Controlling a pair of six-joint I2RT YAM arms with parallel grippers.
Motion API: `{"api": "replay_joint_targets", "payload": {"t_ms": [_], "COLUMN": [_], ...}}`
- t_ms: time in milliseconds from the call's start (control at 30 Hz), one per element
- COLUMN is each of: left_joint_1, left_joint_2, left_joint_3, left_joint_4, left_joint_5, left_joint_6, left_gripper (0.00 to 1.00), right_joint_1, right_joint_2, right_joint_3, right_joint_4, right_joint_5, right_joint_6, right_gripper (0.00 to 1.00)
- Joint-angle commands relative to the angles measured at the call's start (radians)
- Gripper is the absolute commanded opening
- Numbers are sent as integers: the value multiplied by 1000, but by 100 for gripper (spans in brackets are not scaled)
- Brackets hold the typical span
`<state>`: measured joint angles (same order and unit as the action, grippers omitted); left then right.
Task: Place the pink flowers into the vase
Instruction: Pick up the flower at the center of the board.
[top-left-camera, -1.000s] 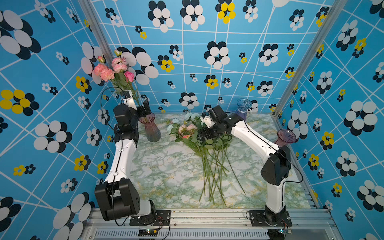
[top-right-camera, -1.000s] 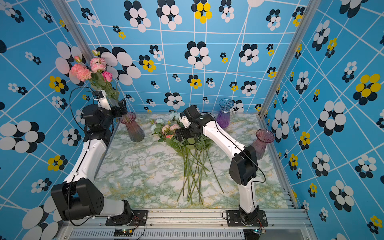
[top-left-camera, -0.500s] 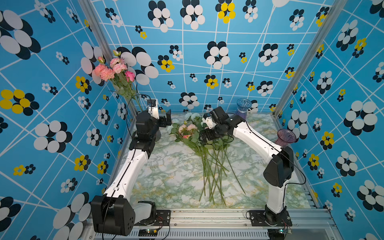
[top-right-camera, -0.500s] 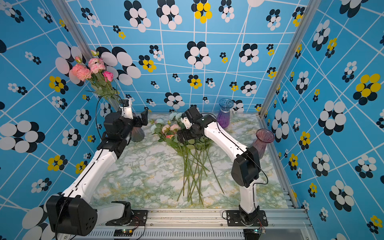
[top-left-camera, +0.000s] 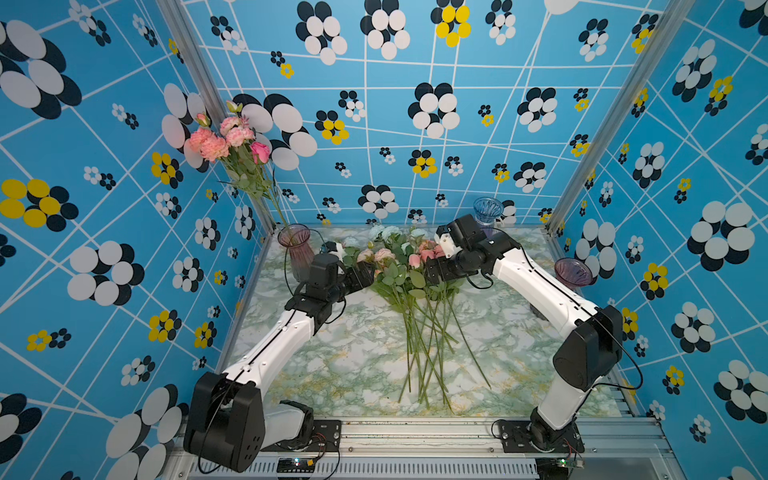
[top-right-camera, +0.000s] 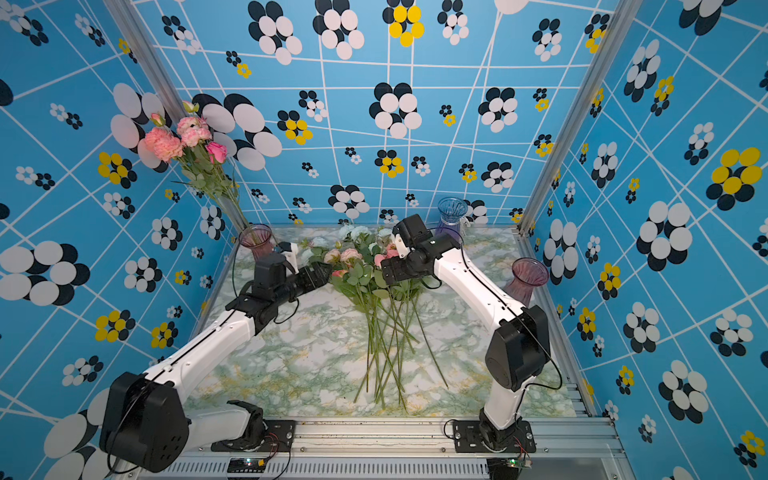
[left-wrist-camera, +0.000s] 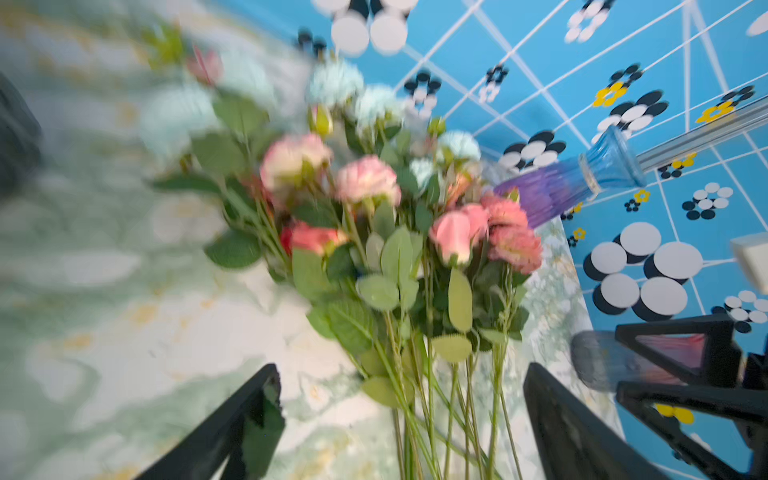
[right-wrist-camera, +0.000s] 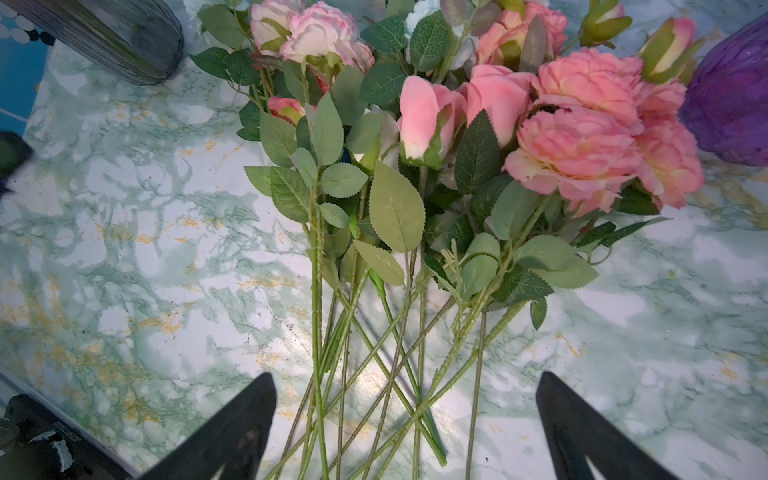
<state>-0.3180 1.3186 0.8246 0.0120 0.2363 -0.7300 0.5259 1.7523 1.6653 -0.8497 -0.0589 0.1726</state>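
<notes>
Marble-look table top (right-wrist-camera: 124, 249) here, smooth and glossy, catching the light between the stems (right-wrist-camera: 318, 332), which look slick like plastic. The pink flowers (right-wrist-camera: 577, 145) show soft, matt, cloth-like petals, and their leaves (right-wrist-camera: 397, 212) are dull and finely veined. The vase (top-left-camera: 296, 249) is ribbed, see-through, smoky pink. Glass or clear plastic, can't tell. Same ribbed shine on the blue vase (left-wrist-camera: 611, 162). The arm shells (top-left-camera: 274, 353) gleam in smooth white plastic, the joints (top-left-camera: 586, 353) are matt black. The frame rail (top-left-camera: 415, 432) is brushed metal.
</notes>
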Motion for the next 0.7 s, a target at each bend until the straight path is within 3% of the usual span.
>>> {"api": "replay_joint_targets", "payload": {"t_ms": [0, 133, 267, 667], "left_joint_1": [-88, -158, -199, -250], "left_joint_2": [59, 172, 258, 398], "left_joint_3": [-39, -58, -42, -14], "left_joint_4": [51, 160, 233, 324], "left_joint_5": [130, 218, 285, 308], "left_joint_6": [-215, -330, -381, -448], "left_gripper": [92, 90, 79, 60], "right_joint_1": [-15, -17, -17, -27], "right_joint_2": [-43, -62, -78, -120], "right_joint_3": [-42, -94, -125, -188], "right_joint_4": [21, 34, 47, 72], "right_joint_5": [28, 32, 29, 31], "right_joint_6": [10, 13, 21, 16], "right_gripper": [99, 99, 99, 99]}}
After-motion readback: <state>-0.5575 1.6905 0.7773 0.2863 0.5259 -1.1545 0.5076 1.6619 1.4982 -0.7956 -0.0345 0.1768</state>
